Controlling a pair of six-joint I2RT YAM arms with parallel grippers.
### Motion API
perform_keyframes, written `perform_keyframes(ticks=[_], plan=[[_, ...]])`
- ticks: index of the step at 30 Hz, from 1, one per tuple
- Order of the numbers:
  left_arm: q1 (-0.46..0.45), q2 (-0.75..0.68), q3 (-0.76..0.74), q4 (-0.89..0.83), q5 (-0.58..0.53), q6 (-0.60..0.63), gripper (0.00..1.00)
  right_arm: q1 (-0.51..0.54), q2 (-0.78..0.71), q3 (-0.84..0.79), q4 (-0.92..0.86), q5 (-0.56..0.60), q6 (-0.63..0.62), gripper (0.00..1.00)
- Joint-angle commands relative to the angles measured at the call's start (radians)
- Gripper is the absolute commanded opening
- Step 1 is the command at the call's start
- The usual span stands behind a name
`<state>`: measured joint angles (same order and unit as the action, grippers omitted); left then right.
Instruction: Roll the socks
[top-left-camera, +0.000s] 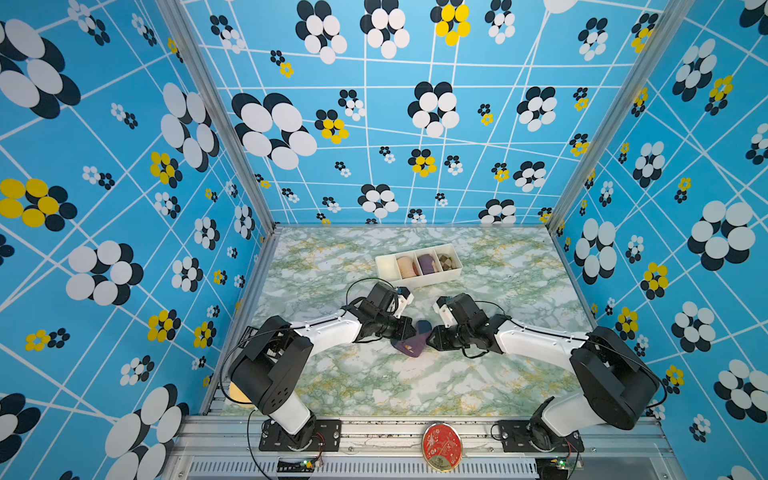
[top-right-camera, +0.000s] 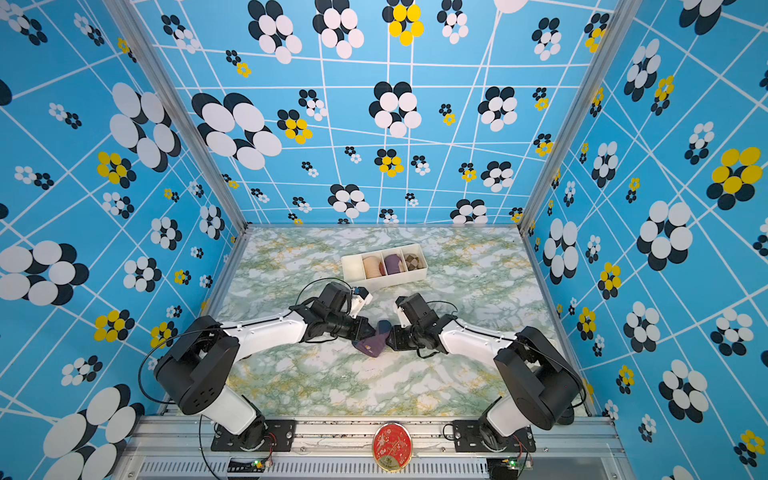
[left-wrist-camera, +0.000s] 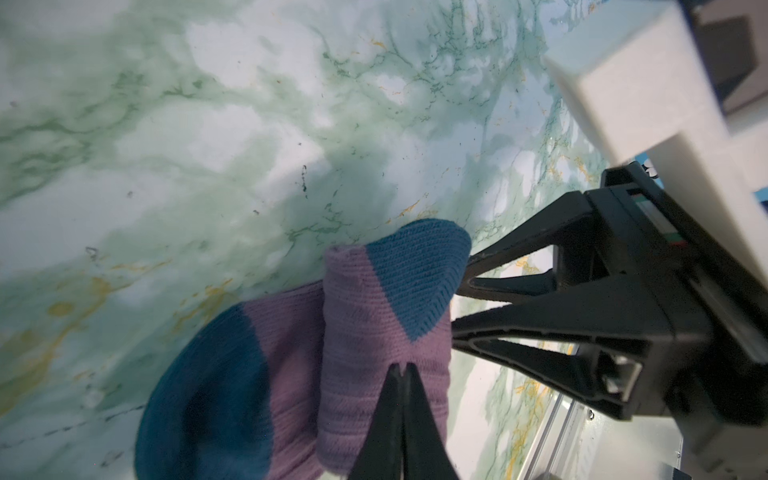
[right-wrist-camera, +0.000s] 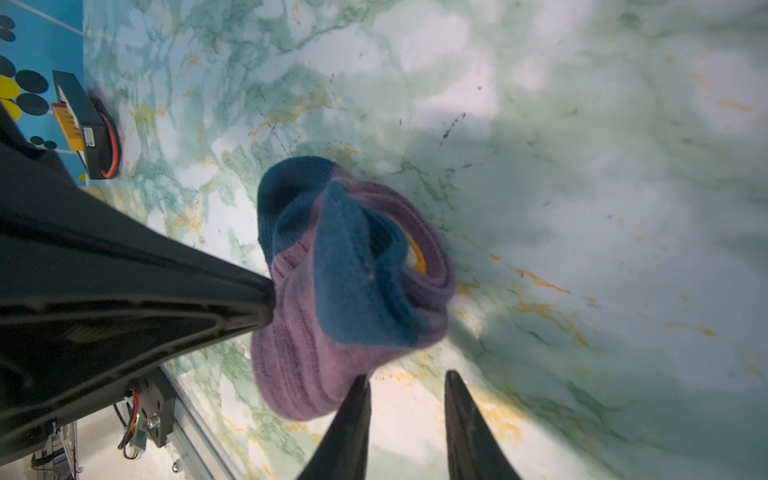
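The socks (top-left-camera: 411, 344) (top-right-camera: 372, 344) lie mid-table as a loose purple ribbed roll between my two grippers. In the right wrist view the socks (right-wrist-camera: 332, 291) show teal toe and heel patches, and the orange-yellow cuff (right-wrist-camera: 417, 254) is wound inside. My left gripper (left-wrist-camera: 401, 366) (top-left-camera: 415, 334) is shut, with its tips pinching the purple fabric at one end of the roll. My right gripper (right-wrist-camera: 405, 374) (top-left-camera: 432, 338) stands open at the other end. One of its fingers (right-wrist-camera: 353, 399) touches the roll's edge, and only bare table shows between the two.
A white divided tray (top-left-camera: 384, 266) stands behind the grippers. It holds a peach roll (top-left-camera: 405, 266), a purple roll (top-left-camera: 428, 264) and a brown checked roll (top-left-camera: 446, 261). A small black box (right-wrist-camera: 83, 124) lies by the side wall. Patterned walls close three sides.
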<state>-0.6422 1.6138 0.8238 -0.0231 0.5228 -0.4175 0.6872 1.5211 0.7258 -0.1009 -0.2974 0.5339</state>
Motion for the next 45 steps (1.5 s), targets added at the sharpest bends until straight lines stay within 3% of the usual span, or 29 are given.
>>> perform_keyframes(ticks=[1,20,45], plan=[[0.004,0.014,-0.014,0.0,0.01,0.016,0.05,0.01,-0.001,0.025,-0.019,-0.008,-0.018,0.32],[0.013,0.105,-0.027,0.0,-0.04,0.031,0.04,0.022,0.025,0.037,0.024,-0.03,-0.008,0.32],[0.013,0.195,-0.071,0.125,0.061,-0.045,0.02,0.027,0.11,0.063,0.151,-0.051,0.061,0.33]])
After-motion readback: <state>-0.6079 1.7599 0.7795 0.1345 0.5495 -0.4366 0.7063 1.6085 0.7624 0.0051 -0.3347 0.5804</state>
